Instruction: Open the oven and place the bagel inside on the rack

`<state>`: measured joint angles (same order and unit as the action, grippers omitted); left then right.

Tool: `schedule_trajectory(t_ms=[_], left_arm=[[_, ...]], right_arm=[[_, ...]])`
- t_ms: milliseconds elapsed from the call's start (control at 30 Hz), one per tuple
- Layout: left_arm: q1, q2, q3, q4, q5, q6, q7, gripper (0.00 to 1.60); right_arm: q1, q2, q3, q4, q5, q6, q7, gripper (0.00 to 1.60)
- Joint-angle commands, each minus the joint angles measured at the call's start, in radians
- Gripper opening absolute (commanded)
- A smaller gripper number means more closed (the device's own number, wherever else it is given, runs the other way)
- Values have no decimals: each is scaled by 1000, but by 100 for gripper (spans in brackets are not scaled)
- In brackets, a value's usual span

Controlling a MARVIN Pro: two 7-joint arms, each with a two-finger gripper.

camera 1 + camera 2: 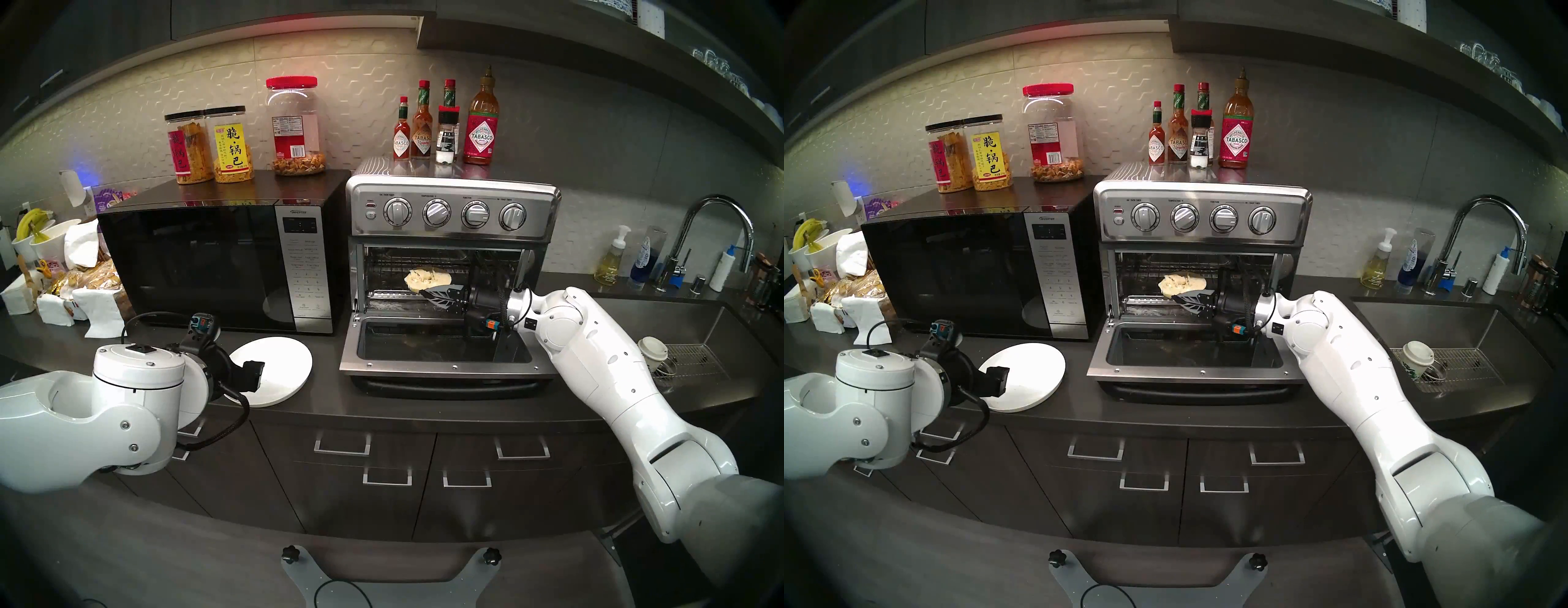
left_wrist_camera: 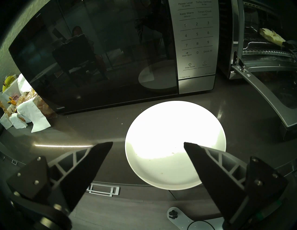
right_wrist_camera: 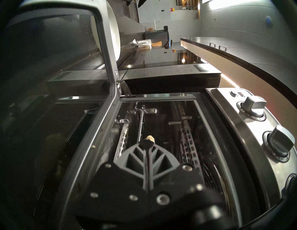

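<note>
A kitchen: dark countertop (image 1: 382,407) with microwave (image 1: 212,263), toaster oven (image 1: 454,212), sink (image 1: 729,335), and faucet (image 1: 712,229).

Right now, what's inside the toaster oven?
Inside the oven, its door dropped open, the bagel is held over the rack by the right pincer, shut on its edge. The pincer hides the cavity's right side.

The oven (image 1: 452,212) is brushed silver steel with 4 silver knobs; the bagel (image 1: 426,279) is pale cream with tan patches. The plate (image 1: 288,365) is plain white on a dark grey bench (image 1: 322,399). The microwave (image 1: 191,254) is glossy black, its keypad silver.
</note>
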<state>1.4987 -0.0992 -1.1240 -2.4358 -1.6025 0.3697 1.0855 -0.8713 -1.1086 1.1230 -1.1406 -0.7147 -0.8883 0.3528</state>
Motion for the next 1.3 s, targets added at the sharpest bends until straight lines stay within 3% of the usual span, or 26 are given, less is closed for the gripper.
schedule_trajectory(t_ms=[0,367,567,967,1267], left_arm=[[7,-1,-32,-8,5,1,-3,160],[28,-1,-53,-8,7,1,-6,160],[40,-1,-65,-8,7,2,-8,160],[67,-1,-92,-8,9,3,-13,160],[84,-1,-110,-8,10,4,-16,160]], right_arm=[[67,-39,9,27,-18,14,-18,0],[126,-77,13,102,-74,36,-31,0],[120,-71,24,90,-76,11,-46,0],[15,6,93,-3,1,-51,-65,0],[-68,42,159,-61,88,-44,-75,0]])
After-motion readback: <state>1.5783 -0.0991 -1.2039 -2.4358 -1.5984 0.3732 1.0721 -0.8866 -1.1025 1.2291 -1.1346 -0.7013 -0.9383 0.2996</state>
